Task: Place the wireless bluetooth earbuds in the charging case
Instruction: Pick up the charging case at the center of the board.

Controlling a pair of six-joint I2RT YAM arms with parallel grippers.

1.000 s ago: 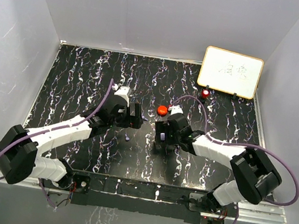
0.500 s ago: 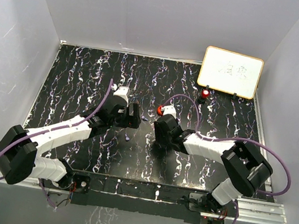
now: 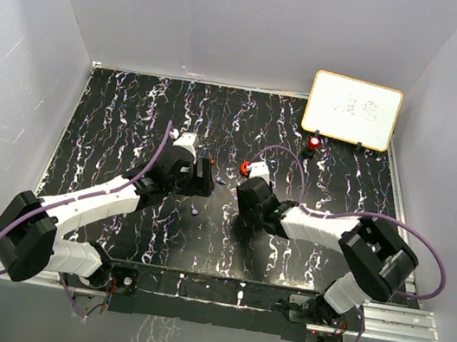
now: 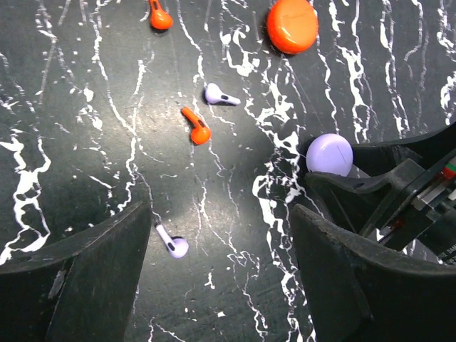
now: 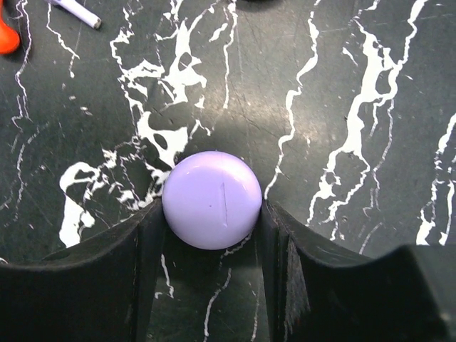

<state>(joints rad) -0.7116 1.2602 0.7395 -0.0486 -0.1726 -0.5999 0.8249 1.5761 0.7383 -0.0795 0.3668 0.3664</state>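
Note:
My right gripper (image 5: 213, 211) is shut on the round pale purple charging case (image 5: 211, 194), which rests on the table; both fingers touch its sides. The case also shows in the left wrist view (image 4: 329, 154). My left gripper (image 4: 221, 224) is open and empty, low over the table. One pale purple earbud (image 4: 173, 244) lies just inside its left finger. Further out lie a red earbud (image 4: 197, 125), a second purple earbud (image 4: 219, 95) and a second red earbud (image 4: 159, 16). From above, the left gripper (image 3: 207, 176) and the right gripper (image 3: 245, 197) face each other.
A closed red round case (image 4: 293, 25) lies just beyond the earbuds, at the far side of the right gripper (image 3: 246, 168). A white board (image 3: 352, 109) stands at the back right with a small red object (image 3: 313, 141) in front of it. Grey walls enclose the black marbled table (image 3: 132, 120).
My right gripper has closed around the purple case, now partly covering the red case from above. The left arm has barely moved.

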